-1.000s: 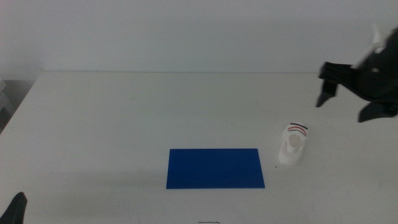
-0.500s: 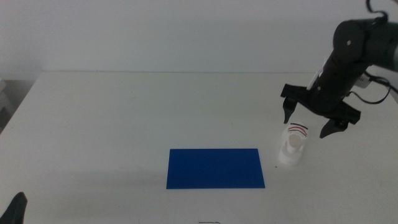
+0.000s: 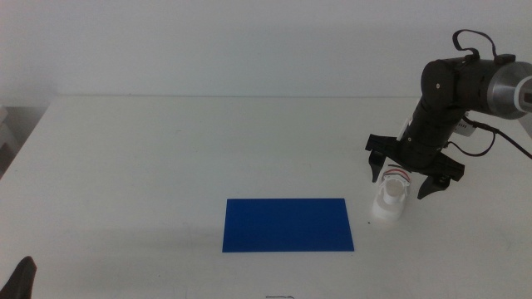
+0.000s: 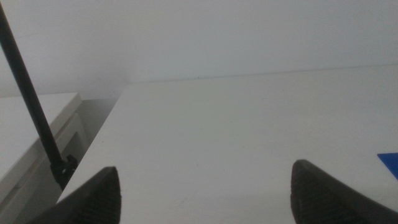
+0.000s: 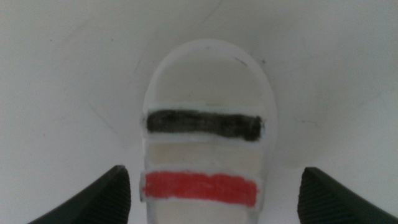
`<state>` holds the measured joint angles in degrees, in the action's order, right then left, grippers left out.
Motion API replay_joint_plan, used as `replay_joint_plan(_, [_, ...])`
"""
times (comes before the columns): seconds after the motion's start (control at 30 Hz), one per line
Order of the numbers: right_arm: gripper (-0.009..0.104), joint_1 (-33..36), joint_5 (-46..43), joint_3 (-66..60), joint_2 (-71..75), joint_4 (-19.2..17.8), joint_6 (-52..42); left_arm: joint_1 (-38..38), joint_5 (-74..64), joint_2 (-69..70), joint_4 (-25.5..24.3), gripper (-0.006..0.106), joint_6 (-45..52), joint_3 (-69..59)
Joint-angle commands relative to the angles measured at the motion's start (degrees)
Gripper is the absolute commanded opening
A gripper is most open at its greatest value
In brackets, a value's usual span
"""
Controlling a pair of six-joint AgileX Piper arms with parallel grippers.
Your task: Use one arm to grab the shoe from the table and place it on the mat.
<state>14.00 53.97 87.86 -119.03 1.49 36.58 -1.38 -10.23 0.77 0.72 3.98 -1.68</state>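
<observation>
The small white shoe (image 3: 390,196) with dark and red straps stands on the white table (image 3: 166,149), just right of the deep blue mat (image 3: 288,224). My right gripper (image 3: 403,180) is open and hangs directly over the shoe's far end, one jaw on each side of it. In the right wrist view the shoe (image 5: 202,146) lies between the two spread jaws, showing a black strap and a red strap. My left gripper (image 4: 205,193) is open and waits at the table's near left corner, its tip just visible in the middle view (image 3: 21,278).
The right arm (image 3: 453,91) reaches in from the right with black cables looping above it. A thin black rod (image 4: 31,106) stands off the table's left edge next to a white side surface. The blue mat's corner (image 4: 390,163) shows in the left wrist view.
My right gripper has come in from the far right and lowered over the shoe, its jaws now straddling the shoe. The shoe, the mat and the left arm have not moved.
</observation>
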Motion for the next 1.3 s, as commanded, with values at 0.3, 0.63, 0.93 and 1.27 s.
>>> replay_joint_plan(0.3, [0.016,0.11,-0.06,1.87,2.75,0.37,-1.42,0.13,4.81,1.15,0.49,0.094,-0.89,0.19])
replay_joint_plan(0.63, [-0.001,3.50,7.33,7.40,8.35,-0.55,-4.61,0.13,4.81,1.15,0.49,0.094,-0.89,0.19])
replay_joint_plan(0.93, [-0.001,12.51,10.00,16.33,4.77,1.37,-0.28,0.13,4.81,1.15,0.49,0.094,-0.89,0.19])
replay_joint_plan(1.27, [-0.001,21.33,11.45,19.57,-1.68,3.02,3.19,0.13,4.81,1.15,0.49,0.094,-0.89,0.19])
